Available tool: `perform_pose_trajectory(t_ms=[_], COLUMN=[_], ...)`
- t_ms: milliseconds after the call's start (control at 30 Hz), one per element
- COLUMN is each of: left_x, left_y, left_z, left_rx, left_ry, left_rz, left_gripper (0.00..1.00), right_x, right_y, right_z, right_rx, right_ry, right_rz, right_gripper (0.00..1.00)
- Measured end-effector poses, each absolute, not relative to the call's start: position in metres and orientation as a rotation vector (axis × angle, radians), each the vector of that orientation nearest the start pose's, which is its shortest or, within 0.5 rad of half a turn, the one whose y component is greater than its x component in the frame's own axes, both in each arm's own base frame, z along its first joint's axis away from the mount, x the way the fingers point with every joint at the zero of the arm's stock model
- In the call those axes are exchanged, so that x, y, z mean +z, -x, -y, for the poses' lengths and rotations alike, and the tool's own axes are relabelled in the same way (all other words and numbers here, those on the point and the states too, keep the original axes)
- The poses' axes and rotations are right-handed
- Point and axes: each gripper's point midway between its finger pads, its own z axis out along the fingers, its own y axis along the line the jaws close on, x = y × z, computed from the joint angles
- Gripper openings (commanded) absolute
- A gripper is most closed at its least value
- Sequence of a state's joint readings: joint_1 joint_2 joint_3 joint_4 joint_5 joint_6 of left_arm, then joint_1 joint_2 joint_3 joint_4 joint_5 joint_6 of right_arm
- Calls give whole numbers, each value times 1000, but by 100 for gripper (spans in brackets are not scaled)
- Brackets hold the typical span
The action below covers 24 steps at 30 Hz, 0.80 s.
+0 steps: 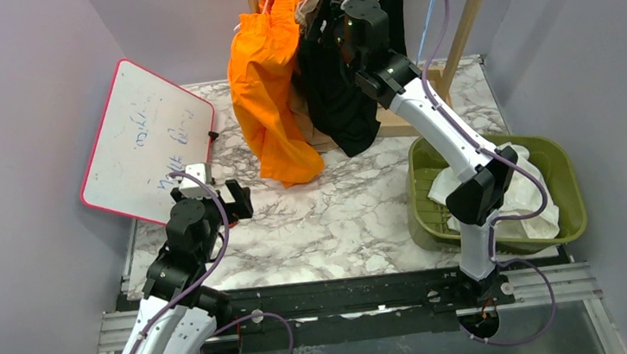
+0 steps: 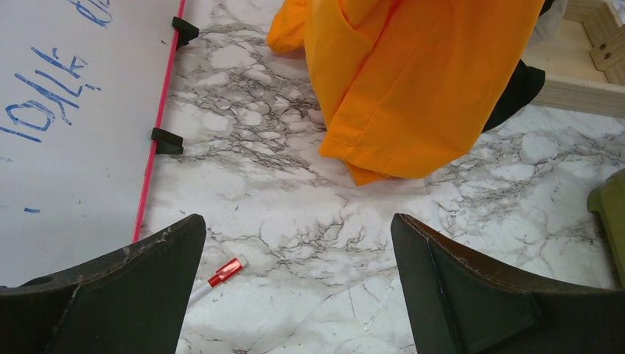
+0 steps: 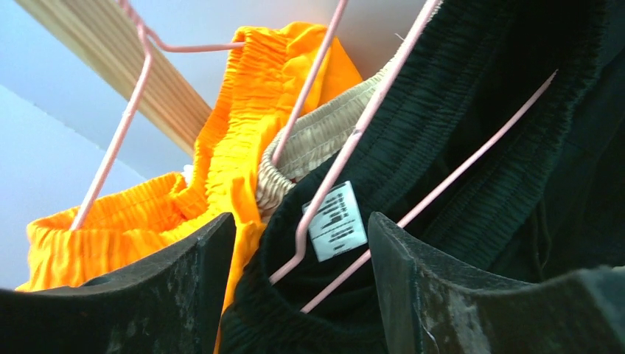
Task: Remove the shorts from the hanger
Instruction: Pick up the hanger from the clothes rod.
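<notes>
- Shorts, four pairs. A bright orange fabric pair (image 1: pixel 271 86), a black fabric pair (image 1: pixel 341 96) and a tan pair (image 3: pixel 320 136) with a gathered waist hang from the light wooden rack (image 1: pixel 468 15). A white pair (image 1: pixel 515 192) lies off the rack, in front of it to the right, inside one olive-green plastic bin (image 1: pixel 568 171).
- On the rack, the orange pair hangs leftmost, the tan pair sits in the middle and is mostly hidden, and the black pair hangs rightmost.
- Three thin pink wire hangers (image 3: pixel 110 147) can be told apart under the rack's rail.
- Right gripper (image 3: pixel 302 221): one, raised to the top of the rack. Its jaws are spread, one on either side of the black waistband and its white label (image 3: pixel 337 221). Whether the pads touch the cloth cannot be told.
- Left gripper (image 2: pixel 298 280): one, low over the white marble table (image 1: pixel 340 218), well in front of the rack and to its left, with jaws spread wide.
- One pink-framed whiteboard (image 1: pixel 146 141) with blue writing leans to the left of the rack.
- One red-capped marker (image 2: pixel 225 271) lies on the table, farther in front of the rack.
</notes>
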State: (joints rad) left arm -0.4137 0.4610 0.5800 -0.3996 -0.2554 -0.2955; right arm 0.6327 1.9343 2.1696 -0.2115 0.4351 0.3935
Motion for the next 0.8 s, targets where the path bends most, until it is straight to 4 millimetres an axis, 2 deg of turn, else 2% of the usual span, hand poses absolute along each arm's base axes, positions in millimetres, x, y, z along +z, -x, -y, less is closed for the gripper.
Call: perform_pose_trajectory(t_ms=[267, 400, 633, 800], left_x=[213, 213, 212, 212], left_y=[-238, -238, -239, -239], left_z=[69, 69, 69, 69], left_rx=[-259, -259, -259, -258], left_ry=[69, 69, 68, 68], left_rz=[-1849, -1849, -1851, -1852], left_gripper=[99, 99, 99, 99], right_x=[435, 428, 423, 411], right_y=[-523, -527, -527, -526], right_z=[-296, -304, -310, -306], right_rx=[534, 574, 613, 609], right_ry=[-173, -153, -131, -138], right_rz=[-1579, -1595, -1595, -1613], right_gripper=[56, 42, 9, 1])
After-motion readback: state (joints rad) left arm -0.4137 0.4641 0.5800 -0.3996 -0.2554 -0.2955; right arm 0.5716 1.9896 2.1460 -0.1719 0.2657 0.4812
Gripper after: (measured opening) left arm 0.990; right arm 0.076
